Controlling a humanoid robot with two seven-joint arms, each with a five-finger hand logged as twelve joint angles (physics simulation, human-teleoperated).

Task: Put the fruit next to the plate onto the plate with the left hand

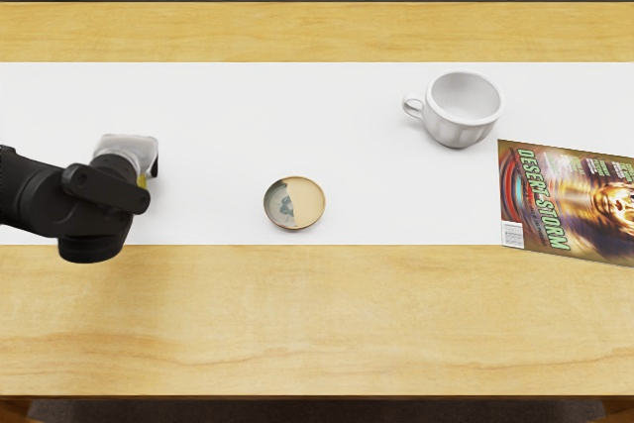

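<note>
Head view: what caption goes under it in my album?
Robot's left hand over a yellow thing, left of the round tan plate; white ceramic cup and glossy magazine further right.

The left hand (124, 157) hangs over a yellow fruit (145, 180), well left of the plate (295, 203).

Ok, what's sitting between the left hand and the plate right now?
Nothing: in the head view only bare white table cover runs from the left hand to the plate.
</note>
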